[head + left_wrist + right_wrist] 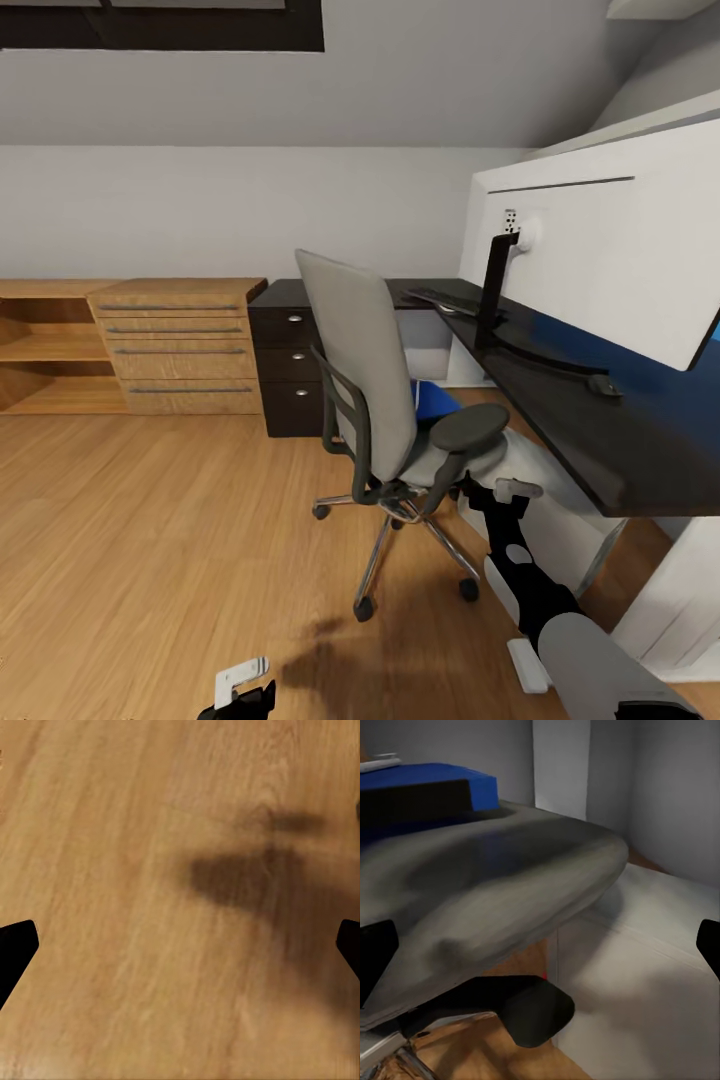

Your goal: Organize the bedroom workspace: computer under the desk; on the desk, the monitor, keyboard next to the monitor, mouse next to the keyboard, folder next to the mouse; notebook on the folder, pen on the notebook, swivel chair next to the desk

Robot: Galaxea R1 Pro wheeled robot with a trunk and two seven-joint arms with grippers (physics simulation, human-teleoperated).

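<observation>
Our right end effector [512, 490], fingers spread (empty), nears the swivel chair [385, 400]; with the seat at its 11 o'clock, we risk nudging it, sliding the folder [436, 399] off.

Even soft light, faint floor shadows

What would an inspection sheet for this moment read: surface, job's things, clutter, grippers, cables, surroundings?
Surface: black desk, bare toward its near end.
Job's things: monitor on desk, keyboard beyond it; blue folder on swivel chair seat.
Clutter: nothing seen.
Grippers: right gripper open beside the chair seat; left gripper open over wooden floor.
Cables: nothing seen.
Surroundings: dark drawer unit, wooden dresser, open shelves.
</observation>
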